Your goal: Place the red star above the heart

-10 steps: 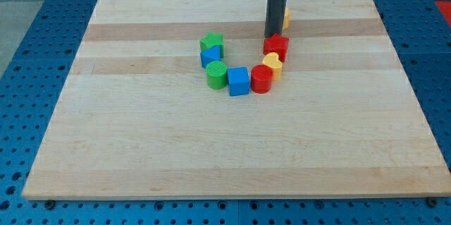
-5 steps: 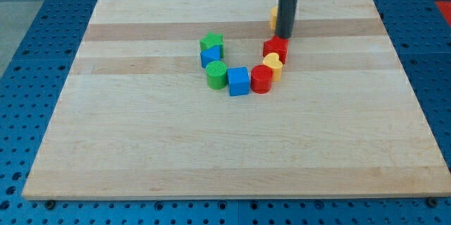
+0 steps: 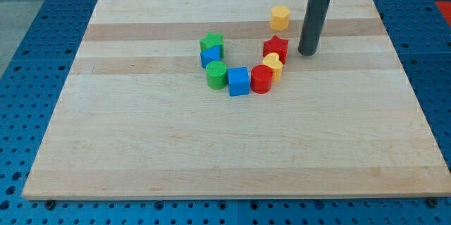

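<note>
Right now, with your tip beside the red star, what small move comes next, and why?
Probably none, or just a lift clear: the red star already sits directly above the yellow heart, touching it, and my tip stands apart at the star's right.

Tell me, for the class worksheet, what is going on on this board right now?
A robot arm's rod is working among small coloured blocks on a wooden board. My tip rests on the board to the view's right of the red star, apart from it. The red star sits directly above the yellow heart, touching it. The heart touches a red cylinder, with a blue cube, green cylinder, another blue block and green star curving leftward. A yellow block stands alone near the top.
</note>
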`<state>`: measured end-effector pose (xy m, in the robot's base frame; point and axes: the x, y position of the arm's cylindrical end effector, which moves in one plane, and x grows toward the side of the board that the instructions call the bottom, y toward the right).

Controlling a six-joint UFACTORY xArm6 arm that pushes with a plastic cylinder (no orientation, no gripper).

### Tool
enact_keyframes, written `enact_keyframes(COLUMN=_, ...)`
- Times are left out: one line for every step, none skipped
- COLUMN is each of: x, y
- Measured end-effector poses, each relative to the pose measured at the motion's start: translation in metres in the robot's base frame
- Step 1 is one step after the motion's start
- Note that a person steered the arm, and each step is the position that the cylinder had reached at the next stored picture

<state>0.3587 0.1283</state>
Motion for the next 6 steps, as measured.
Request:
enact_keyframes(x=0.000, y=-0.018)
enact_keyframes(x=0.000, y=-0.029)
enact_keyframes(x=0.000, y=-0.033)
enact_keyframes(x=0.000, y=-0.033)
enact_keyframes(x=-0.005, y=-0.021)
enact_keyframes(x=-0.024, y=0.012)
